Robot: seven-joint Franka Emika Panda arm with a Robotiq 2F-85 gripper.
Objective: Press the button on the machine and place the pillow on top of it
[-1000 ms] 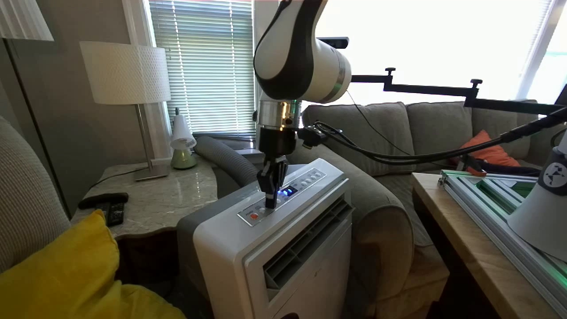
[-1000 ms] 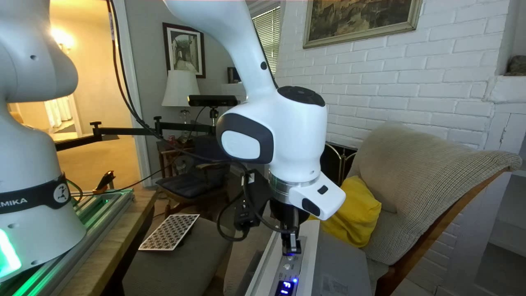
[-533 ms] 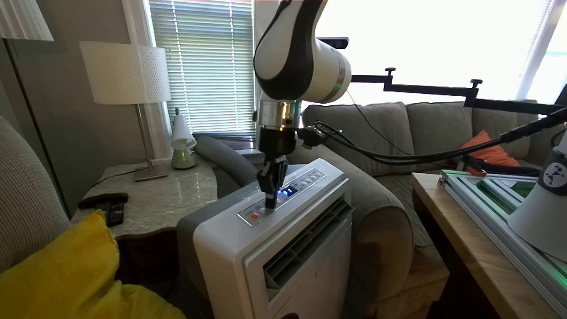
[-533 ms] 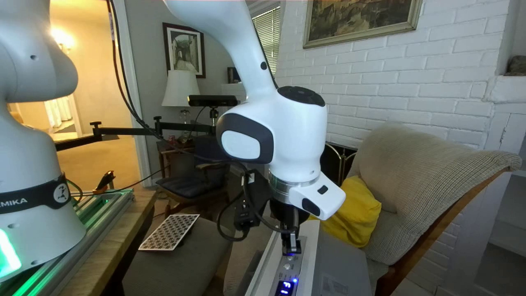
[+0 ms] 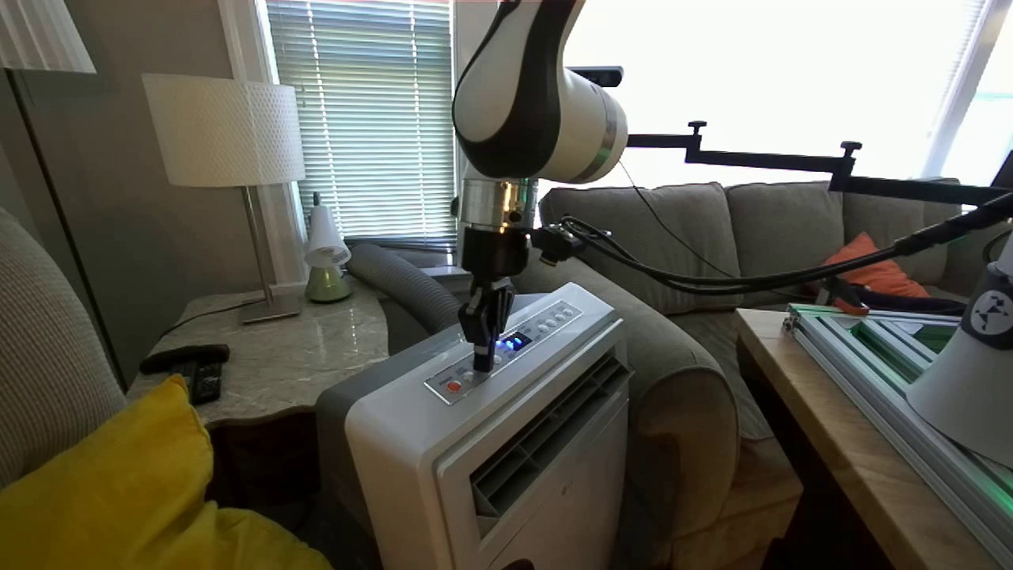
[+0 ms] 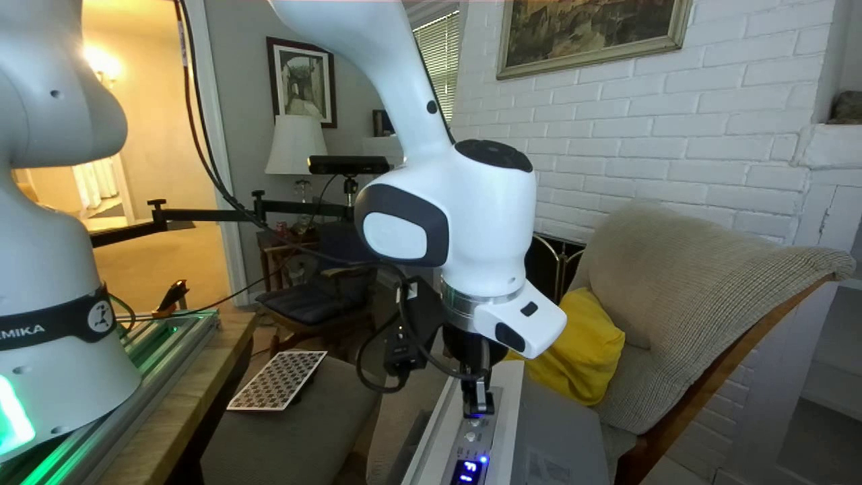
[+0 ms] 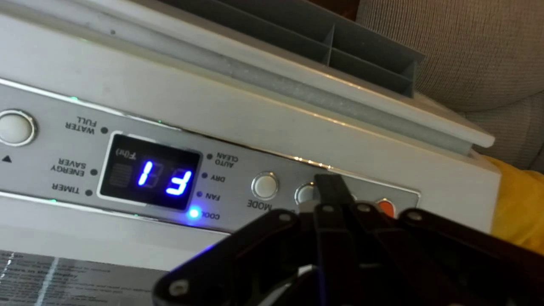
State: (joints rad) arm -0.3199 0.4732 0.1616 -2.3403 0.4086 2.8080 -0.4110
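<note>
The machine is a white boxy appliance with a grey control strip on top; it shows in both exterior views and in the wrist view. My gripper points straight down onto the strip, jaws together and empty. In the wrist view the gripper stands between a partly covered white button and an orange button. I cannot tell whether the tips press anything. The display is lit blue. The yellow pillow lies on the armchair beside the machine, also seen in an exterior view.
A side table with a lamp, a small lamp and remotes stands behind the machine. A grey hose runs to the window. A sofa arm stands close to the machine. The armchair is beside it.
</note>
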